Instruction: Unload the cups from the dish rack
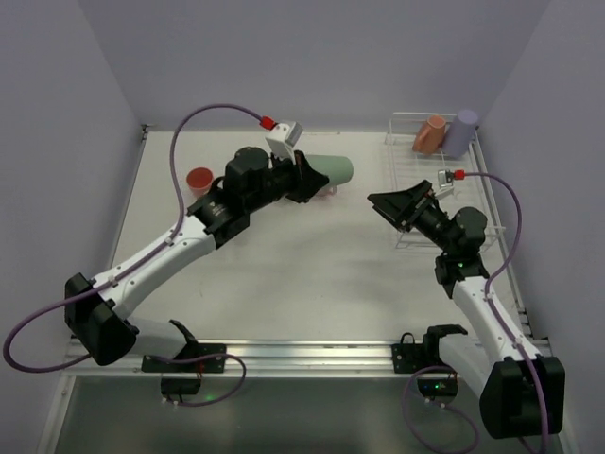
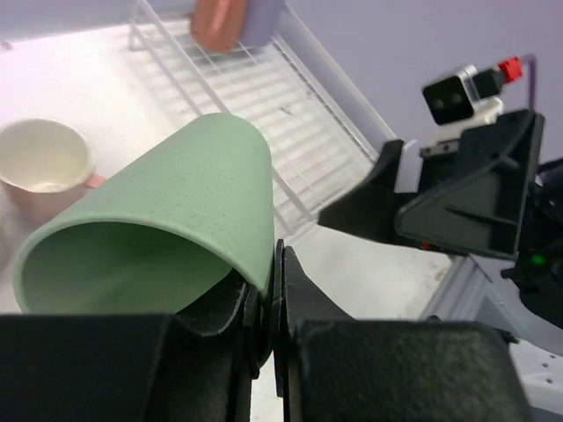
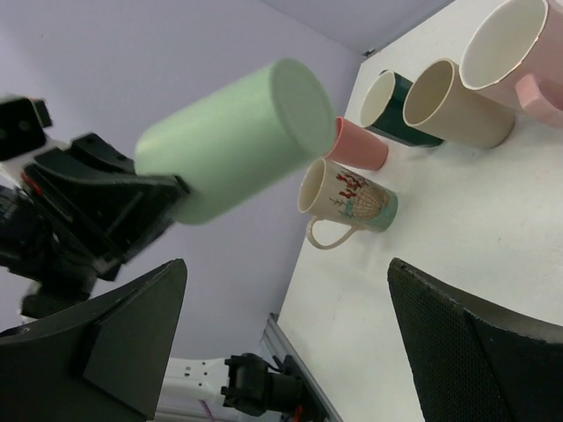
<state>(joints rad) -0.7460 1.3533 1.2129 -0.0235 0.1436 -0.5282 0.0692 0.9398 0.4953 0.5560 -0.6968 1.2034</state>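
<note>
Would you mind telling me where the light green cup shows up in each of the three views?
Top external: light green cup, sideways, just above centre.
Left wrist: the cup fills centre-left, mouth toward camera.
Right wrist: the cup is upper middle, base toward camera.
Shared landmark: the left end effector clamped on its rim.

A white counter (image 1: pixel 312 284) spreads across the top view. Plain pale lavender walls enclose it on three sides: a back wall (image 1: pixel 312 57), a left wall (image 1: pixel 47 142) and a right wall (image 1: pixel 567 142), both side walls slanting in toward the far corners. A silver metal rail (image 1: pixel 312 353) runs straight from left to right along the counter's near edge. Nearer than the rail lies a darker grey-green strip of surface (image 1: pixel 312 416).
</note>
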